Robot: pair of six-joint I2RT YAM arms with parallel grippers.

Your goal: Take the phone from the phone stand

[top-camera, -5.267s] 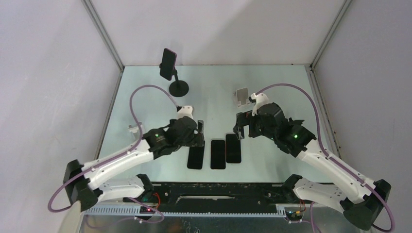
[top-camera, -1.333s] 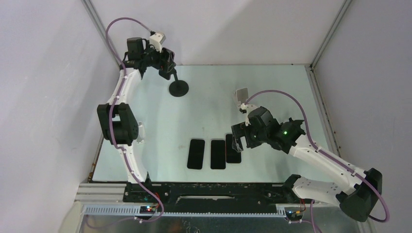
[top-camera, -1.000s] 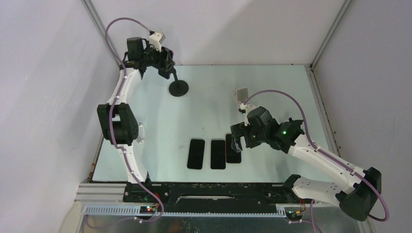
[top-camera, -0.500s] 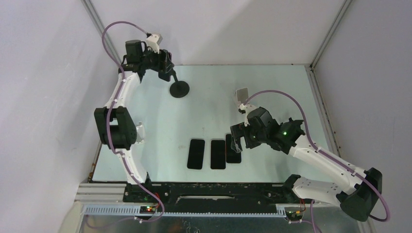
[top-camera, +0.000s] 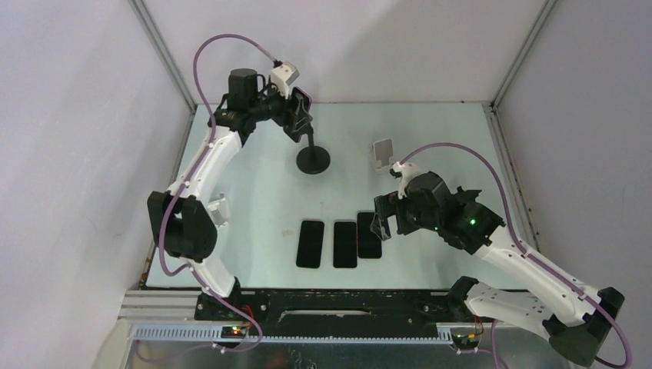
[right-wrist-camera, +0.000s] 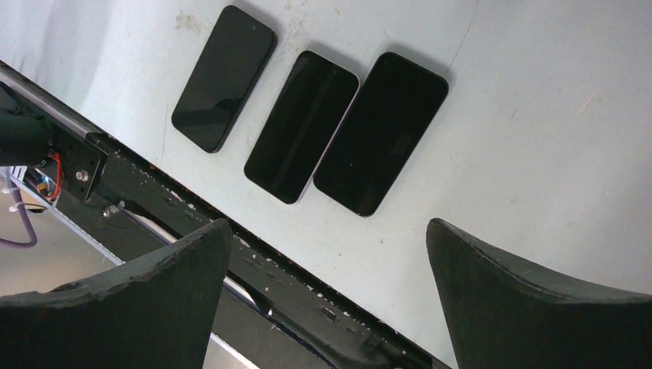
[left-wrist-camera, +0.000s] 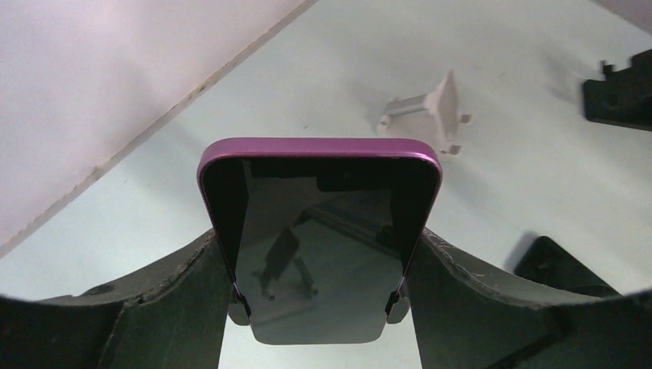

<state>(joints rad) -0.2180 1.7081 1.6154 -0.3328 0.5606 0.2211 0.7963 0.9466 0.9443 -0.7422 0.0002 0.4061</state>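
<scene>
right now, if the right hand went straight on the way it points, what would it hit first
Probably the rightmost flat phone on the table, just under the open right hand; depth is unclear, so maybe bare table beside it.

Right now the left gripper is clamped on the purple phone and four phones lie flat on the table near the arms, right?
Not quite: three phones lie flat there, not four, as the right wrist view shows. The left gripper is indeed clamped on the purple phone.
</scene>
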